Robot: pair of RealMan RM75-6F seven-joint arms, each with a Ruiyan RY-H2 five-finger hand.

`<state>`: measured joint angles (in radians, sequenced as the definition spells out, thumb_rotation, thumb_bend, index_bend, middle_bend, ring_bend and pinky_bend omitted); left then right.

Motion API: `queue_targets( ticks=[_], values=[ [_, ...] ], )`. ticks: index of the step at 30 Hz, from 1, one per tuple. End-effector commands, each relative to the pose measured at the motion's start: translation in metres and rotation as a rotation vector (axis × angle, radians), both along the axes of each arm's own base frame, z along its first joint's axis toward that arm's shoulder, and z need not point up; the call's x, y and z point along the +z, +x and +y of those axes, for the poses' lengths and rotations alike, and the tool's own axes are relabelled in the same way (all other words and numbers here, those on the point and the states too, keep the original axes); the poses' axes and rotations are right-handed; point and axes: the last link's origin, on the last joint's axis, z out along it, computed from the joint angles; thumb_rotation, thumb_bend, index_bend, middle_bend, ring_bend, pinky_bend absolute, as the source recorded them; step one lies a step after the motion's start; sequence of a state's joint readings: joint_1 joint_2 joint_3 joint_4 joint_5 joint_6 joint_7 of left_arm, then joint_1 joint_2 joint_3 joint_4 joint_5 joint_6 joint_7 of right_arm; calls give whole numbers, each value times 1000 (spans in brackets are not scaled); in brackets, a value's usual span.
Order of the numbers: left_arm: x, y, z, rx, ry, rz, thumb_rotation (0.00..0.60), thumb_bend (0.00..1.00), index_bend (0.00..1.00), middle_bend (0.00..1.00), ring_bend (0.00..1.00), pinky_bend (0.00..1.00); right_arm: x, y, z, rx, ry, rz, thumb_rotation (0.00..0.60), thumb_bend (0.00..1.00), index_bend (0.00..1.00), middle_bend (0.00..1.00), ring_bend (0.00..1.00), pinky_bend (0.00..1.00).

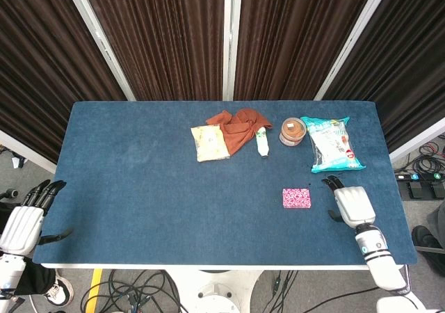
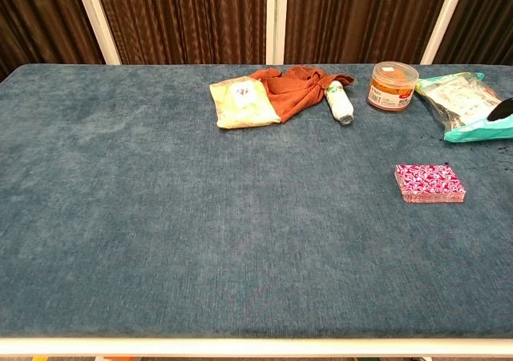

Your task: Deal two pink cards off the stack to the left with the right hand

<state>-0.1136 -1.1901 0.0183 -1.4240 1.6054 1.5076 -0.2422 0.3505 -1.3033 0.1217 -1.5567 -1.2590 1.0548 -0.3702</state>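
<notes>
A stack of pink patterned cards [image 1: 296, 198] lies on the blue table [image 1: 139, 188], right of the middle; the chest view shows the stack [image 2: 429, 183] too. My right hand [image 1: 352, 204] hovers over the table just right of the stack, fingers apart and holding nothing, a short gap from the cards. Only a dark fingertip [image 2: 502, 109] of it shows at the right edge of the chest view. My left hand [image 1: 25, 219] hangs off the table's front left corner, fingers spread and empty.
At the back lie a yellow packet [image 1: 209, 143], an orange-brown cloth [image 1: 236, 126], a small white bottle [image 1: 262, 143], a round jar [image 1: 293, 131] and a teal snack bag [image 1: 332, 143]. Dark curtains stand behind the table.
</notes>
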Motion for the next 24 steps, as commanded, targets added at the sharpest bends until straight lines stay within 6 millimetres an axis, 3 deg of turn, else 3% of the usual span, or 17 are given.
queue_targets(
  ticks=[1, 11, 24],
  values=[
    [1, -1, 0, 5, -3, 0, 600, 16, 91, 100, 0, 126, -20, 14, -14, -12, 51, 9, 600, 146, 206, 153, 748, 876],
    [2, -3, 0, 8, -3, -5, 600, 16, 92, 100, 0, 126, -47, 30, -24, -34, 95, 13, 600, 146, 193, 163, 748, 876],
    [6, -7, -2, 15, 7, -8, 600, 15, 92, 100, 0, 127, -63, 41, -32, -52, 123, 42, 600, 146, 191, 188, 764, 876]
  ],
)
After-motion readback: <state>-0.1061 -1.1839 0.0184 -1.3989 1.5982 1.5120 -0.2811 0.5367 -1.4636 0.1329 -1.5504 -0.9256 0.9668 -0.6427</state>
